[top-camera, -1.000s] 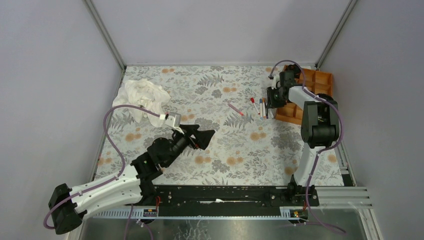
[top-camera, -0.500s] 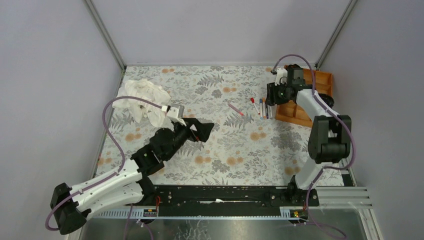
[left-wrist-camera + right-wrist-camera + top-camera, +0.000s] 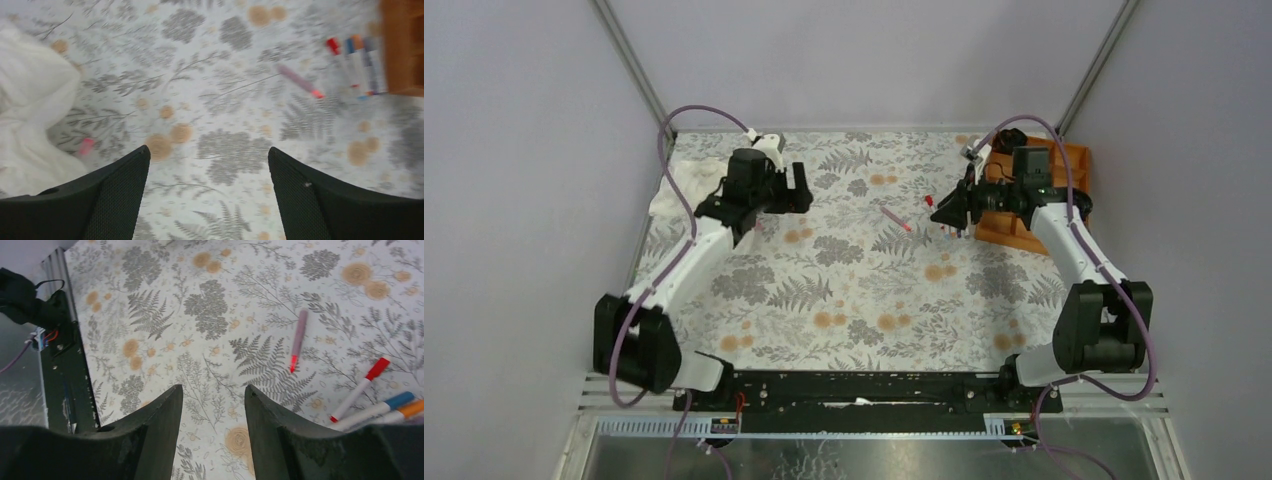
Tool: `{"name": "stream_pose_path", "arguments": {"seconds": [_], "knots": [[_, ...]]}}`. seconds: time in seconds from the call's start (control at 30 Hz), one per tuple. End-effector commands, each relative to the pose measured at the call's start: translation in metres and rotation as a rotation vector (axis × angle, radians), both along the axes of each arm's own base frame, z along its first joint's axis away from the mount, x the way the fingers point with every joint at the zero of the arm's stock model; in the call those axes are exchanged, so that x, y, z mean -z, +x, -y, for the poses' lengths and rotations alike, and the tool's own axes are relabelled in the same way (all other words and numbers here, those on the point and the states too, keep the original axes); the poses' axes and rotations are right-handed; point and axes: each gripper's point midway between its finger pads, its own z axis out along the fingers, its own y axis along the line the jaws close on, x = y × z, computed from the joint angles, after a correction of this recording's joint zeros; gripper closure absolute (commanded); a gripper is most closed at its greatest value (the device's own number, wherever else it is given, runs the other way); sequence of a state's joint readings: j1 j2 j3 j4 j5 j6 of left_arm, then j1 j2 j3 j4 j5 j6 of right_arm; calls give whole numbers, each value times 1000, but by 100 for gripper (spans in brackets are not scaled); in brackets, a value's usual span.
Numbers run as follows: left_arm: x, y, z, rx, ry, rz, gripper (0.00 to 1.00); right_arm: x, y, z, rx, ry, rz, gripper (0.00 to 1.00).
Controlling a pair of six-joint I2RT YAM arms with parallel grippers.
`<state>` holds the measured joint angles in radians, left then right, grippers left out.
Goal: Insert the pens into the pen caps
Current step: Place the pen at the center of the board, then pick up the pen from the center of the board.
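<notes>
A lone pinkish pen [image 3: 894, 218] with a bare red tip [image 3: 293, 364] lies uncapped on the floral mat, also seen as the pinkish pen [image 3: 300, 81]. A row of white pens [image 3: 357, 65] wearing red, blue, orange and dark caps lies beside the orange tray. The red-capped pen [image 3: 362, 387] and blue-capped pen [image 3: 382, 406] show in the right wrist view. A small pink cap [image 3: 86, 146] sits at the cloth's edge. My right gripper [image 3: 214, 388] hovers open and empty near the pen row, partly hiding it from above. My left gripper [image 3: 207, 150] is wide open and empty, by the cloth.
A crumpled white cloth [image 3: 30, 110] lies at the far left, partly under my left arm. An orange compartment tray [image 3: 1036, 190] stands at the far right. The black base rail [image 3: 65, 365] runs along the near edge. Grey walls close in the mat.
My left arm swung from mid-table toward the far side, beside the cloth. My right gripper widened and rose above the pen row, now pointing left.
</notes>
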<state>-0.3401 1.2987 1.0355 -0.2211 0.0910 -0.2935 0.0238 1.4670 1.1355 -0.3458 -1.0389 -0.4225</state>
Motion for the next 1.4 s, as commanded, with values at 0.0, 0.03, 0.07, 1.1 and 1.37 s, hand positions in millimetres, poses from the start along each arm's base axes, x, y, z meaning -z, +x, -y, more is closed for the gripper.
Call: {"name": "stream_pose_path", "arguments": {"seconds": [0.0, 0.03, 0.07, 1.1, 1.37], "knots": [[67, 2, -40, 88, 194, -297, 13, -20, -17, -13, -123, 98, 60, 44], [74, 8, -50, 74, 226, -323, 16, -21, -17, -13, -127, 101, 55, 44], [80, 13, -58, 63, 257, -340, 18, -22, -17, -14, -127, 104, 48, 44], [181, 45, -144, -34, 550, -575, 48, -12, -17, -14, -131, 108, -17, 46], [200, 43, -142, 12, 467, -637, 58, -13, -18, -15, -137, 110, -17, 46]]}}
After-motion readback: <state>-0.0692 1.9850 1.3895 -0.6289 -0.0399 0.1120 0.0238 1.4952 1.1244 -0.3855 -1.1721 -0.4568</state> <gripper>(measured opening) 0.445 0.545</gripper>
